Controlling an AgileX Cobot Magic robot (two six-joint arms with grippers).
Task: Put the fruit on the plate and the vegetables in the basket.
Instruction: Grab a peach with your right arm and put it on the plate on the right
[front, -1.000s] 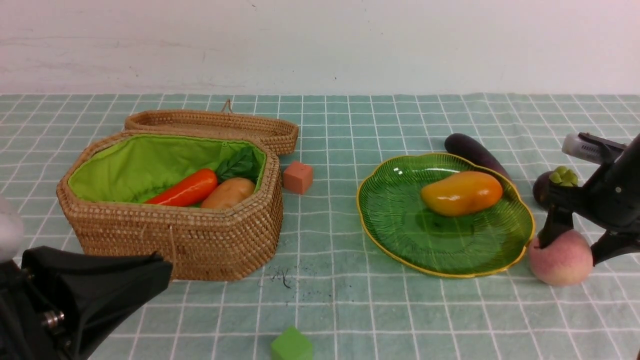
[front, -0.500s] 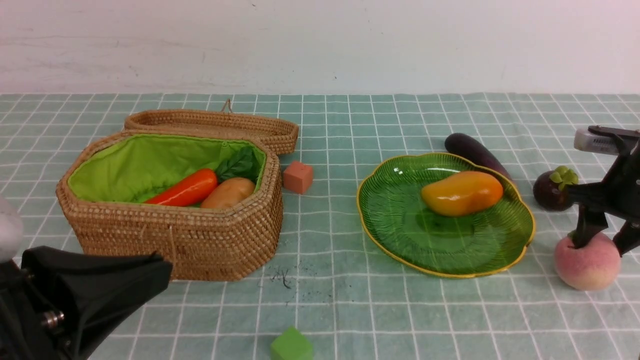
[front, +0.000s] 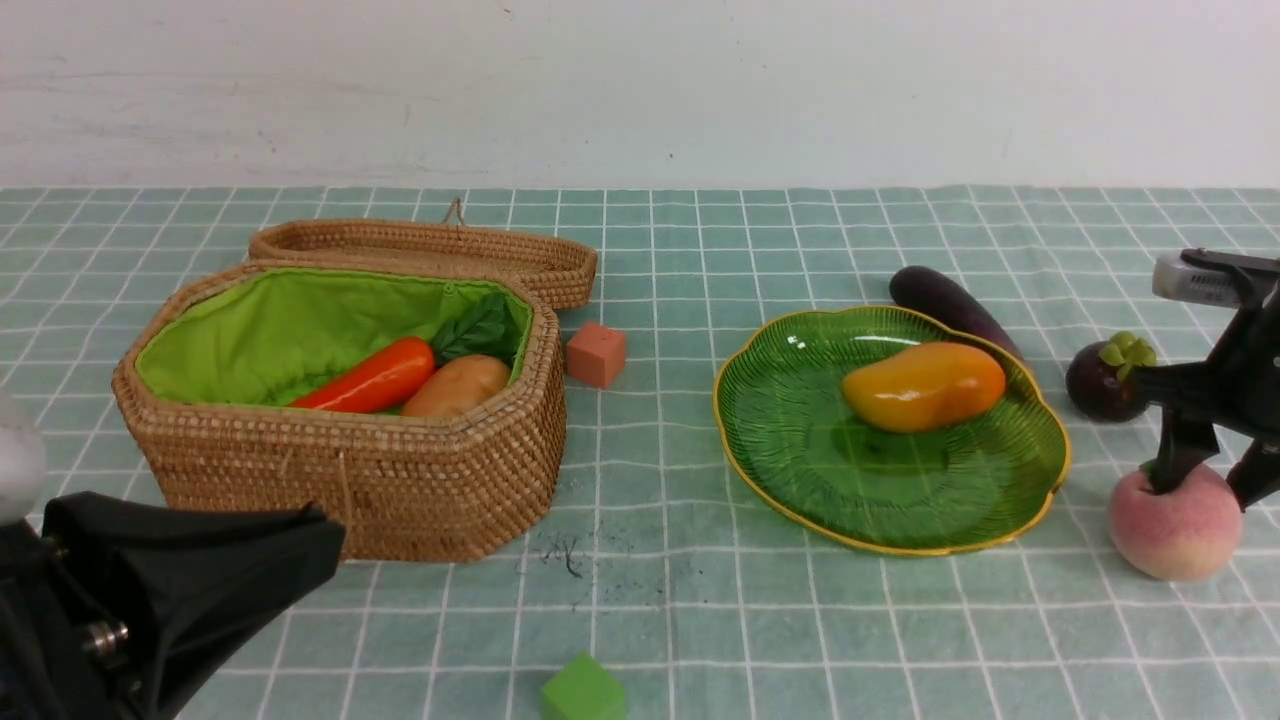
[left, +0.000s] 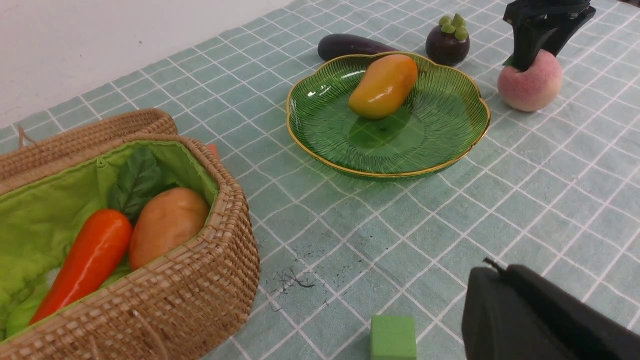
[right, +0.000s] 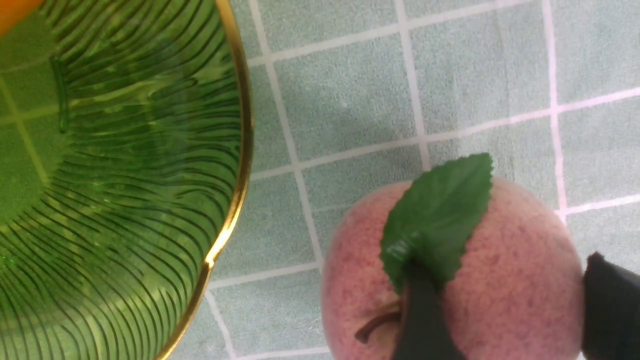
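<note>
Now, right gripper (front: 1207, 487) clamped on peach (front: 1175, 535), stem up, left gripper (front: 310, 540) closed.

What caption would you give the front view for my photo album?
Right end effector clamps the peach beside the plate holding the mango; carrot and potato lie in the basket.

We see a plain off-white wall (front: 640, 90) w/ faint scuffs rising behind the far edge of the teal, white-gridded tablecloth (front: 700, 620), lit soft & even.
</note>
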